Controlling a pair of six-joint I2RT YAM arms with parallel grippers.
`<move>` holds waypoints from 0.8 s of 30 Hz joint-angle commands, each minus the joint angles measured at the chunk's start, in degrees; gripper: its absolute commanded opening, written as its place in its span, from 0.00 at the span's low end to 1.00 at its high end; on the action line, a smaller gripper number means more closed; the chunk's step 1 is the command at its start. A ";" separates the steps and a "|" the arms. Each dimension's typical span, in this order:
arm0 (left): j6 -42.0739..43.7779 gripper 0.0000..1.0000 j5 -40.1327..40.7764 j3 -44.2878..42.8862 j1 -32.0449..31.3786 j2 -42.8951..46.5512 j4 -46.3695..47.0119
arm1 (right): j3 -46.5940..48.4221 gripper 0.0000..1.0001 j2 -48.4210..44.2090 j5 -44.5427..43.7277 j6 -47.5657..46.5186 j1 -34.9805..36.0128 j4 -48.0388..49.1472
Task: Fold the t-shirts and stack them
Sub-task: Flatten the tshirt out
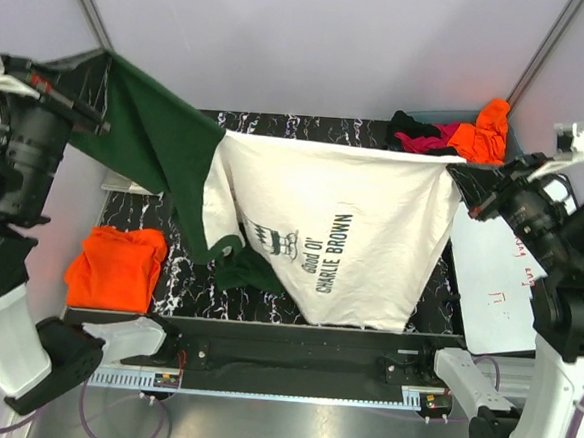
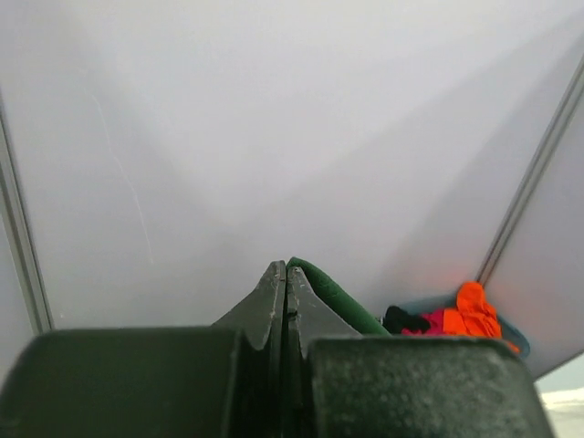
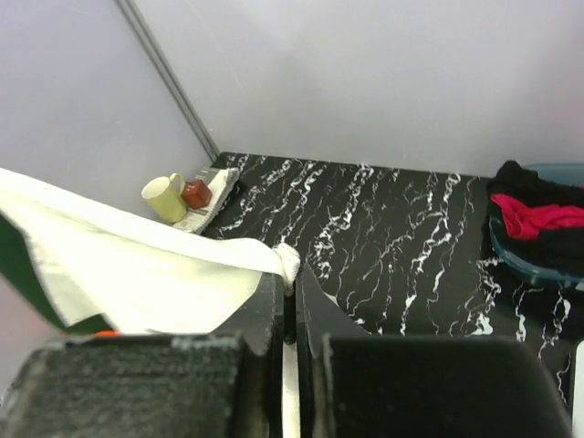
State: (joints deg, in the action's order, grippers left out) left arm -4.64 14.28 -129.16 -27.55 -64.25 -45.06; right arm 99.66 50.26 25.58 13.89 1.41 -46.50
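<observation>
A cream t-shirt [image 1: 331, 232] with dark green sleeves and dark print hangs stretched in the air above the black marbled table [image 1: 308, 130]. My left gripper [image 1: 105, 56] is shut on its green sleeve [image 2: 333, 294] at the upper left. My right gripper [image 1: 463, 174] is shut on a bunched cream corner [image 3: 290, 260] at the right. A folded orange t-shirt [image 1: 116, 265] lies on the table's left side. Orange, magenta and black t-shirts [image 1: 453, 136] are heaped at the back right.
A white board [image 1: 493, 283] with red marks lies to the right of the table. A yellow mug [image 3: 164, 197] and a small red object [image 3: 195, 192] sit at the table's far corner in the right wrist view. The heap lies in a blue-grey bin [image 3: 538, 265].
</observation>
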 commanded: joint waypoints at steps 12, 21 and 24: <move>-2.74 0.00 -7.77 0.66 12.16 -31.88 -2.06 | -4.38 0.00 29.00 -3.79 -3.95 0.08 7.64; -4.14 0.00 -15.34 -4.15 17.79 -53.66 -2.31 | 4.48 0.00 57.98 -0.09 -7.21 1.49 8.44; -4.41 0.00 -15.86 -7.68 18.41 -58.78 -2.84 | 10.37 0.00 65.63 -1.59 -6.51 2.10 7.92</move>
State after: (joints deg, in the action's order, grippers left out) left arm -8.03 1.69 -130.82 -10.20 -118.61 -49.76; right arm 102.04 108.88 24.10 8.29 2.33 -40.16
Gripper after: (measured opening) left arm 0.007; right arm 0.029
